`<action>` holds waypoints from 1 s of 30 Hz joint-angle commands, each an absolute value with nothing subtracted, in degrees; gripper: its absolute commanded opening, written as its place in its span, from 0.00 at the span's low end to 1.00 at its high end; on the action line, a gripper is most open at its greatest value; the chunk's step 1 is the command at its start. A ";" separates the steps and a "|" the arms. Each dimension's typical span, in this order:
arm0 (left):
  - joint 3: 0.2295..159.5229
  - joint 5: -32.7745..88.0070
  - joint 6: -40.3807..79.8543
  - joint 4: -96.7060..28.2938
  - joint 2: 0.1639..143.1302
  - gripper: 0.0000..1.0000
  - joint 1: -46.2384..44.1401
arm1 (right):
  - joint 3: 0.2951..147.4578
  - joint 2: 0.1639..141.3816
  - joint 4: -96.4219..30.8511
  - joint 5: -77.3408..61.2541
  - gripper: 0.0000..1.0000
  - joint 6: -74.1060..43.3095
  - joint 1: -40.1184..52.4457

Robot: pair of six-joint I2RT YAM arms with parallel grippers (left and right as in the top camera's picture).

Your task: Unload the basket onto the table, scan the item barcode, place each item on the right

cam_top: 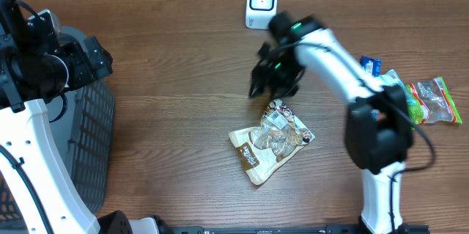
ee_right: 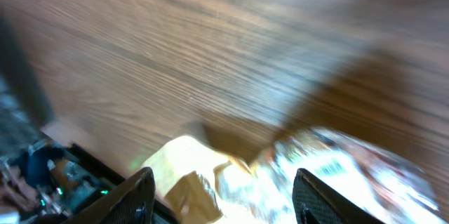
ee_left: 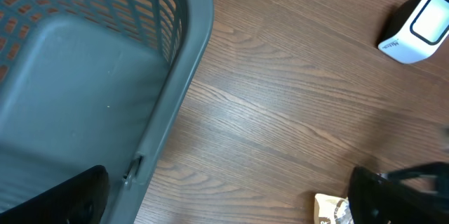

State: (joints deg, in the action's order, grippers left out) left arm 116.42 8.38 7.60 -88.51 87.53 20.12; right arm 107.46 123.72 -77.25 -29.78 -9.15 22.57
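Brown wood-grain table (cam_top: 176, 80), seen from overhead. A white scanner (cam_top: 261, 3) stood at the far edge, near ctr. A grey basket (cam_top: 99, 139) sat at the left edge, w/ the L claw (cam_top: 94, 54) above its far end, well apart from everything else. The L wrist view showed the basket wall & floor below. L fingers were spread wide, nothing in them.

The bag (cam_top: 271, 142) lay flat on the table abt mid-scene, tan & clear plastic, crumpled. One end pointed far, w/ a white label (cam_top: 275, 117) on it, face up. The R claw (cam_top: 265, 81) hung just far & a bit left of the bag, btwn bag & scanner, closer to the bag. From overhead it looked apart from the bag, but its dark body hid the gap, so touching or not: couldn't tell.

The R wrist view was badly blurred. Two fingers (ee_right: 139, 194) stood partway apart at the bottom of frame. The bag showed in the gap beyond them, tan end left, shiny labelled end right. Nothing was pinched btwn the fingers, so far as the blur allowed.

Loose packets (cam_top: 429, 102) lay at the right edge, well apart from bag & claw.
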 commanded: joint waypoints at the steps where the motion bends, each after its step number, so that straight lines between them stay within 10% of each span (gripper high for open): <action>1: 117.38 8.80 8.60 -88.44 86.87 0.99 19.86 | 109.95 116.05 -79.99 -29.34 0.64 -6.98 19.49; 12: 117.38 8.82 8.60 -88.44 86.87 1.00 19.86 | 103.28 113.38 -92.36 -17.80 0.60 -5.28 21.71; 30: 117.38 8.82 8.60 -88.44 86.87 1.00 19.86 | 52.51 80.53 -58.81 -10.55 0.52 -22.83 25.87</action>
State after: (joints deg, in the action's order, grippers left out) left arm 116.42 8.38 7.60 -88.51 87.53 20.12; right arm 57.74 79.42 -61.10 -11.51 -20.56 25.87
